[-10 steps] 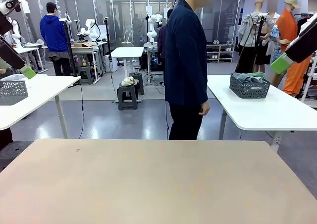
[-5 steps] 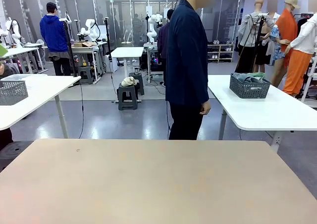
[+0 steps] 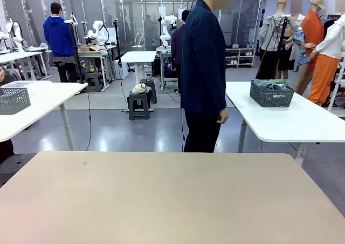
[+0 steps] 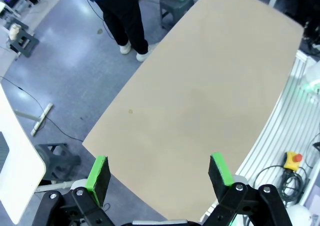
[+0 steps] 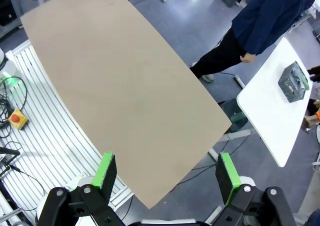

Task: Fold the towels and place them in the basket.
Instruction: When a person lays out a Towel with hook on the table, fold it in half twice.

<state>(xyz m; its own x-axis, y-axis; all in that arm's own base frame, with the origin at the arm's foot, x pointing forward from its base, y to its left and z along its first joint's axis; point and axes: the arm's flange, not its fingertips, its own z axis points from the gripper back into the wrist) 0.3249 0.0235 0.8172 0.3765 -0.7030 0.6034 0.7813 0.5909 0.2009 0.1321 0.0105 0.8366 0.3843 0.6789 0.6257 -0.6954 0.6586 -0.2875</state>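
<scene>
Where the person [image 3: 203, 66] stands at the far edge of the table [image 3: 161, 201], a white table [image 3: 291, 126] is seen behind on the right, and a dark grey basket [image 3: 272, 99] with cloth in it is set on it. The left gripper [image 4: 159, 171] and right gripper [image 5: 166, 171] are held high over the table, well apart from the basket. Both pairs of jaws are spread wide, and nothing is held.
</scene>
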